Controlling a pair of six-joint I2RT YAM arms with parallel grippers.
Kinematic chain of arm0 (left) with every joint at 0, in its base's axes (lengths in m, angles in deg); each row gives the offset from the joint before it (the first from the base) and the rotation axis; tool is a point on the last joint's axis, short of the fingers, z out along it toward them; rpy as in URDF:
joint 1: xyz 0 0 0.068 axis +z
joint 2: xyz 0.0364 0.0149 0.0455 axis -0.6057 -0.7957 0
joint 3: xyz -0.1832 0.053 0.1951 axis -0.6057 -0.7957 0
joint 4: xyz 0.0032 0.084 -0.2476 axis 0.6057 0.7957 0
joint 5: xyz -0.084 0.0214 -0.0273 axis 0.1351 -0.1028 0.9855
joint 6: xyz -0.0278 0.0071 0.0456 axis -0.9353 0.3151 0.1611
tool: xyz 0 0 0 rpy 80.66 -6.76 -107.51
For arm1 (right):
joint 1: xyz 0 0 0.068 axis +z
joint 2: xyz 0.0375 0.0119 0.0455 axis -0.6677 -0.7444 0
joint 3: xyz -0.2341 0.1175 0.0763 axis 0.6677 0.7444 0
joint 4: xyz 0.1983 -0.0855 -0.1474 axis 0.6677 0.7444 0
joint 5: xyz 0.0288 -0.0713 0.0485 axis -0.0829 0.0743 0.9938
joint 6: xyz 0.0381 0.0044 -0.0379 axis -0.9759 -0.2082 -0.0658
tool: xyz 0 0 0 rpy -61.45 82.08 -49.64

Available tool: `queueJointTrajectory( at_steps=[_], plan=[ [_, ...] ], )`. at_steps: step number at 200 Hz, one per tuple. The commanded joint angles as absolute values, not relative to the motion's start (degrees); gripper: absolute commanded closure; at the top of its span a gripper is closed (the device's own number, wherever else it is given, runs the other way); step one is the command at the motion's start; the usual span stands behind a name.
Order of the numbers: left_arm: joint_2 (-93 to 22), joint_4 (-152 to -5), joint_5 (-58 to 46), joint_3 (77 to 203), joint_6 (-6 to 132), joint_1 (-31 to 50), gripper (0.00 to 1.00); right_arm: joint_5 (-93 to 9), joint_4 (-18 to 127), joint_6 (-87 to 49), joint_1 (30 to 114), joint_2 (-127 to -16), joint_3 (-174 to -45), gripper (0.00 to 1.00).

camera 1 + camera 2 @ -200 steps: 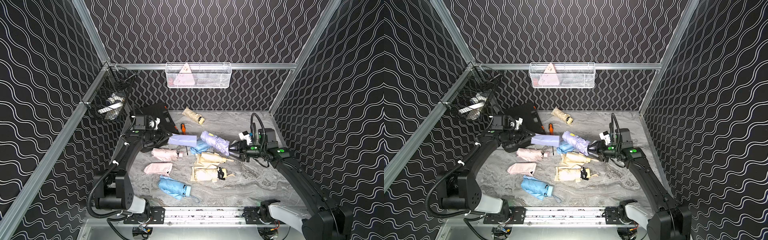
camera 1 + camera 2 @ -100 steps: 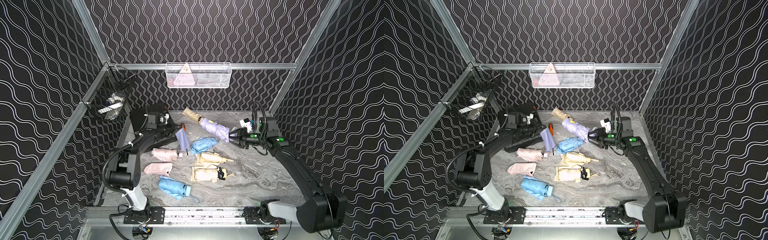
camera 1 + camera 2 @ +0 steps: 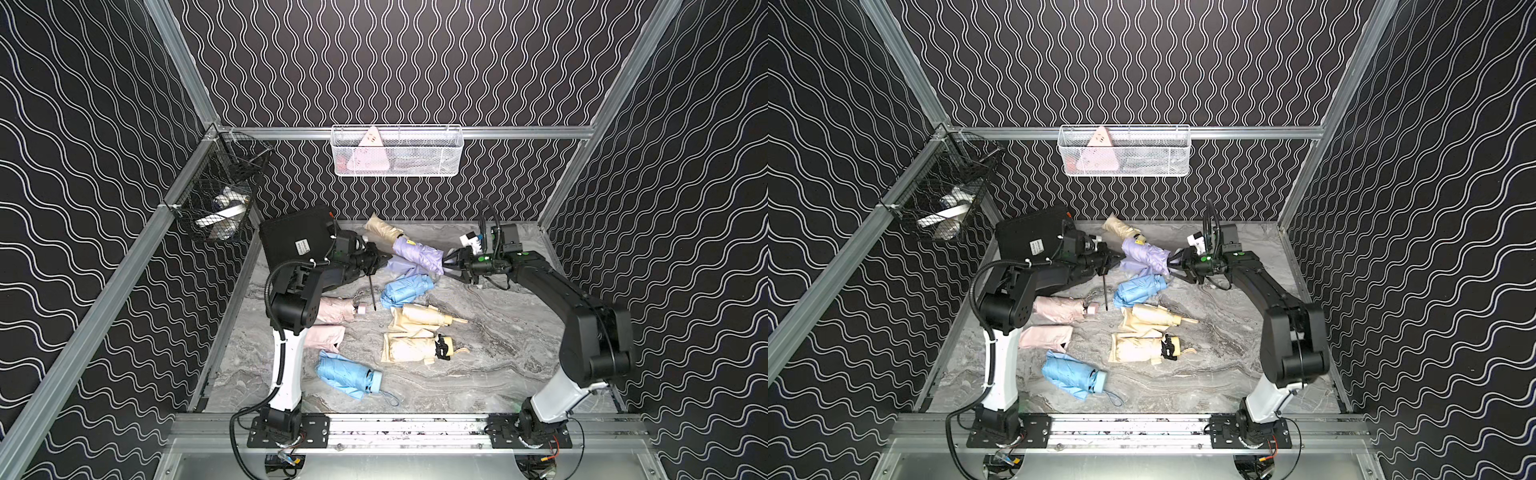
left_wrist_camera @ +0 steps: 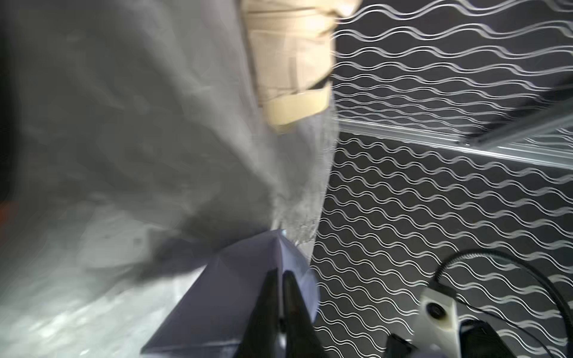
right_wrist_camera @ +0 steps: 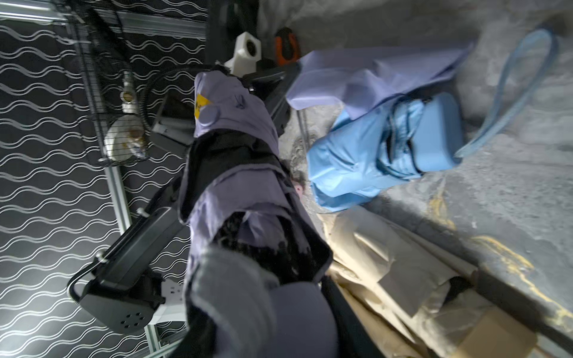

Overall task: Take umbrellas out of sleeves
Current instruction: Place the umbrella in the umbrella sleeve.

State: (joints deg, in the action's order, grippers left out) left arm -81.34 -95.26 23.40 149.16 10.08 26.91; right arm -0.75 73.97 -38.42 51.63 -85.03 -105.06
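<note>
My right gripper (image 3: 451, 269) is shut on the handle of the lilac umbrella (image 3: 417, 254), held above the back of the table; the handle shows at the bottom of the right wrist view (image 5: 304, 316). My left gripper (image 3: 383, 261) stands at the umbrella's far end. Its jaws are almost together on an edge of the limp lilac sleeve (image 4: 235, 297), which droops onto a light blue umbrella (image 3: 407, 289). Cream umbrellas (image 3: 419, 318), a pink umbrella (image 3: 334, 309), a pink sleeve (image 3: 324, 337) and another light blue umbrella (image 3: 347, 374) lie on the table.
A black hard case (image 3: 293, 241) leans at the back left, behind my left arm. A screwdriver's dark shaft (image 3: 372, 291) pokes out below the left gripper. One more cream umbrella (image 3: 382, 228) lies by the back wall. A white basket (image 3: 397, 151) and a black basket (image 3: 220, 195) hang on the walls.
The right gripper carried the lilac umbrella back, clear of its sleeve. The left gripper swung back and right with the sleeve, ending close to the umbrella.
</note>
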Motion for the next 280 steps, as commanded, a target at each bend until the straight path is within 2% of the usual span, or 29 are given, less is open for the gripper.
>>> queueJointTrajectory(
  at_steps=[1,28,64,87,97,110,122,150,180,216,256,262,280],
  plan=[
    [-81.40,-86.52,22.63,152.73,18.57,27.38,0.72,0.57,67.40,-36.56,51.73,-89.85,-107.07,0.83],
    [-81.34,-76.78,21.93,156.22,24.32,28.46,0.53,0.30,70.94,-33.29,51.82,-97.57,-112.16,0.83],
    [-80.27,-65.37,19.52,160.06,32.00,29.78,0.43,-3.63,81.58,-25.88,51.82,-105.37,-118.99,0.82],
    [-79.41,-58.88,16.10,163.02,36.45,29.89,0.32,-5.44,85.80,-22.80,51.82,-108.39,-122.05,0.75],
    [-79.20,-57.93,14.72,164.17,37.46,29.89,0.28,-7.07,87.73,-21.45,51.74,-109.01,-122.63,0.68],
    [-79.68,-59.10,14.60,165.27,36.83,29.76,0.24,-9.48,90.05,-19.82,51.43,-108.76,-122.66,0.46],
    [-80.54,-60.57,14.87,166.66,36.31,29.31,0.21,-11.00,90.42,-19.63,51.00,-106.80,-121.53,0.33],
    [-79.77,-60.19,14.41,167.16,36.30,28.41,0.19,-21.32,87.12,-19.60,51.40,-95.46,-118.69,0.16],
    [-70.10,-57.83,10.93,158.29,39.53,28.40,0.18,-30.20,82.20,-13.67,54.91,-92.82,-120.77,0.10],
    [-53.67,-56.98,4.47,142.44,41.46,28.57,0.16,-29.01,67.14,-3.49,59.18,-98.74,-120.40,0.08],
    [-39.13,-57.40,2.99,128.37,40.80,28.49,0.16,-34.36,61.07,-1.76,60.22,-112.73,-132.70,0.03],
    [-37.60,-57.33,2.72,126.77,41.14,28.49,0.14,-35.31,59.55,-0.81,60.56,-114.01,-133.65,0.00],
    [-35.43,-55.34,2.95,124.29,42.54,28.58,0.14,-36.14,59.47,2.70,61.65,-119.31,-139.15,0.00]
  ],
)
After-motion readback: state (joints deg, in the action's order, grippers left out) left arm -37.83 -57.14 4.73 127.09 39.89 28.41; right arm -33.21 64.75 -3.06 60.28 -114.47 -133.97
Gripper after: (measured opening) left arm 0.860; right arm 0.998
